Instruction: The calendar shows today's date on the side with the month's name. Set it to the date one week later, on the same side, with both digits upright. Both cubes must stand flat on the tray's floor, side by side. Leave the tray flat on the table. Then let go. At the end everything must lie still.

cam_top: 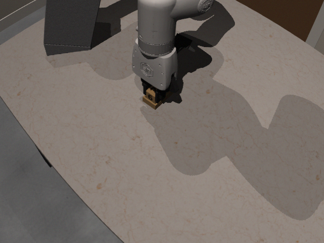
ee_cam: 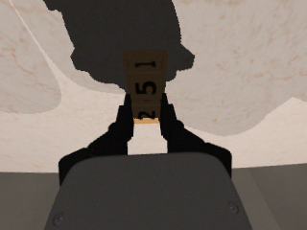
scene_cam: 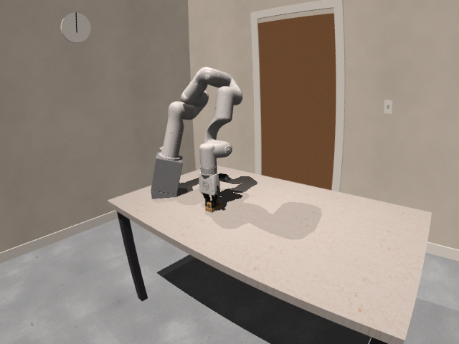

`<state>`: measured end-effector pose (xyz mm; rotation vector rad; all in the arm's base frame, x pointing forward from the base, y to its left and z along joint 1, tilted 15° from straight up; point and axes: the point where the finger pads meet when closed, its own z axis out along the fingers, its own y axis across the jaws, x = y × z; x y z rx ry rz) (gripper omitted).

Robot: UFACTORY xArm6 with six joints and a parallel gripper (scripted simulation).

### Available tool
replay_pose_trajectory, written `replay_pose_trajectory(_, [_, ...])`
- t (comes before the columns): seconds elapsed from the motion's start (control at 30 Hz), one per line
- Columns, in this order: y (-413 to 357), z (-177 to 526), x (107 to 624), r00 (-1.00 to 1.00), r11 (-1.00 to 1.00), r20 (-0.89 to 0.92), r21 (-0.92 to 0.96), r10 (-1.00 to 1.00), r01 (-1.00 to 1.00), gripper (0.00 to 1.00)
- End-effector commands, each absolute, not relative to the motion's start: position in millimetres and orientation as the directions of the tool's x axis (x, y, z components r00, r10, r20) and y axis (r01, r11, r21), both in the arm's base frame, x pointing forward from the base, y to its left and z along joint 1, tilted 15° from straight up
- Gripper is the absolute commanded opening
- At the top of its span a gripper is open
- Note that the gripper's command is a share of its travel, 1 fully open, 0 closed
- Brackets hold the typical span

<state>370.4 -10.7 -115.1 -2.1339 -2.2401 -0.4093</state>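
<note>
A small wooden calendar tray (cam_top: pixel 152 103) stands on the table under my arm; it also shows in the exterior view (scene_cam: pixel 210 209). Wooden digit cubes sit in it. In the top view one cube (cam_top: pixel 150 96) shows a 6 on its side. In the wrist view the cubes (ee_cam: pixel 146 88) show 1, 5 and 2 in a row. My gripper (ee_cam: pixel 146 103) points straight down, its black fingers on either side of the near cube and shut on it. It also shows in the top view (cam_top: pixel 153 94). The arm hides the other cube and the side with the month's name.
The grey robot base block (cam_top: pixel 70 26) stands at the table's back left, well behind the tray and to its left. The table's left edge (cam_top: pixel 39 149) runs diagonally in front of the tray. The arm casts wide shadows to the right.
</note>
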Motion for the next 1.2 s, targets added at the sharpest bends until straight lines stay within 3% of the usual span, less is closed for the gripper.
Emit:
replay_pose_trajectory(0.0, [-13,-105,370,-0.065,0.030,0.194,0.177,0.979,0.984,0.27])
replay_pose_trajectory(0.57, [-29,-29,357,-0.065,0.030,0.194,0.177,0.979,0.984,0.27])
replay_pose_trajectory(1.17, [-31,-20,355,-0.065,0.030,0.194,0.177,0.979,0.984,0.27])
